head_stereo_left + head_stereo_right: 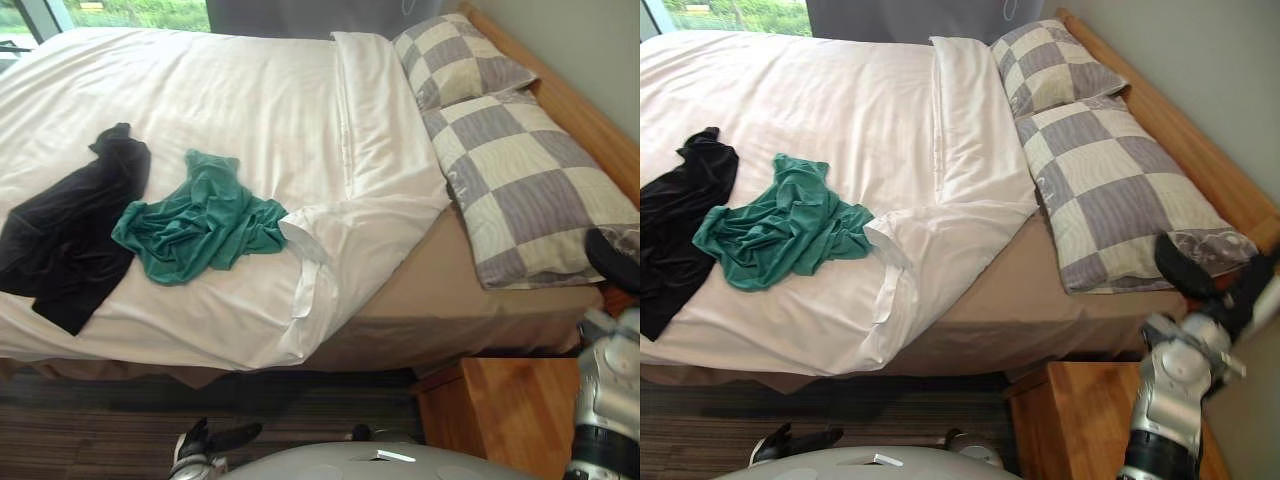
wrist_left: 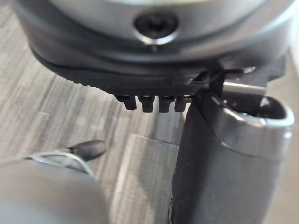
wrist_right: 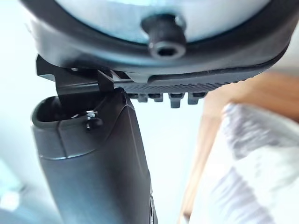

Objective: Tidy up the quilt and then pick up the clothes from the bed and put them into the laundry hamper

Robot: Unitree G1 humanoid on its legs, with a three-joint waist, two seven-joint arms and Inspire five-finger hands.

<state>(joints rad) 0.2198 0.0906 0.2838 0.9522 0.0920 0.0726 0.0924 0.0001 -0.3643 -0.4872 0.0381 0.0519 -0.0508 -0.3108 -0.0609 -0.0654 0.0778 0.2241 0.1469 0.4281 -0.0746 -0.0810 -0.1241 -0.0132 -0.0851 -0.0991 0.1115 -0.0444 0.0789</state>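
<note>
A white quilt [image 1: 250, 100] covers the bed. Its near right corner [image 1: 370, 225] is folded back and rumpled, baring the tan sheet [image 1: 440, 290]. A crumpled green garment [image 1: 200, 225] lies on the quilt near the bed's front edge. A black garment [image 1: 65, 235] is spread out just left of it, touching it. My right hand [image 1: 1195, 272] hovers open at the near corner of the big checked pillow [image 1: 520, 180], holding nothing. My left hand [image 1: 205, 445] hangs low over the floor before the bed, open and holding nothing, its thumb [image 2: 224, 158] straight.
A second checked pillow [image 1: 455, 60] lies farther back against the wooden headboard [image 1: 575, 105]. A wooden nightstand [image 1: 500, 410] stands below my right arm at the bed's corner. Striped grey plank flooring [image 1: 100, 430] runs along the bed's front. A window [image 1: 130, 12] is beyond the bed.
</note>
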